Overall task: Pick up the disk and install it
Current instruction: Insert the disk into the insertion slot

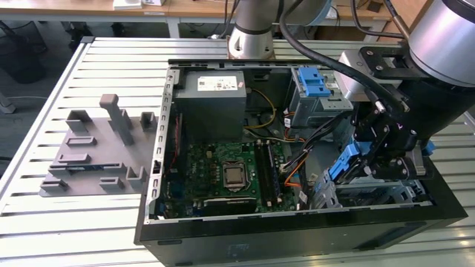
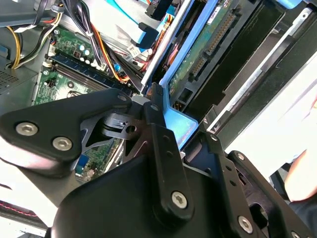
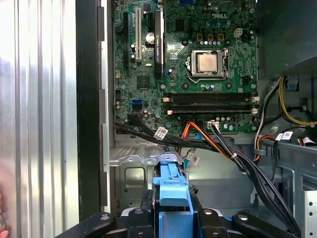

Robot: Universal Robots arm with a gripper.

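**Q:** What is the biggest thing here?
**A:** A desk (image 1: 111, 61) of ribbed silver metal slats. From the centre towards five o'clock in the exterior view, an open black computer case (image 1: 297, 233) lies on it, a long box with its side panel off.

**Q:** And the robot?
**A:** A thick arm (image 1: 445, 39), a smooth silver tube with black joints, enters at one o'clock and reaches down to four o'clock.

**Q:** What is inside the case?
**A:** At twelve o'clock sits a boxy grey power supply (image 1: 211, 105) with a white sticker. Towards six o'clock lies a flat green motherboard (image 1: 215, 167), densely studded, with a square shiny processor socket (image 1: 233, 174). At four o'clock is a drive cage (image 1: 379, 194) of thin punched sheet metal.

**Q:** Anything beside the case?
**A:** At nine o'clock there is a matte grey fixture (image 1: 89, 156) of blocky posts and slots.

**Q:** Where is the disk?
**A:** The disk (image 1: 343, 167) is at four o'clock, steeply tilted, right over the drive cage. I cannot tell whether they touch. The second wrist view shows its green circuit-board face, and the first wrist view shows its blue plastic rail.

**Q:** Is it held?
**A:** Yes. The gripper (image 1: 371, 167) is black and angular, and its jaws are clamped on the disk at the blue rail.

**Q:** Smaller details?
**A:** A bright blue ridged latch (image 1: 313, 82) stands at one o'clock. Orange and black cables (image 3: 213, 141) run past the motherboard's edge.
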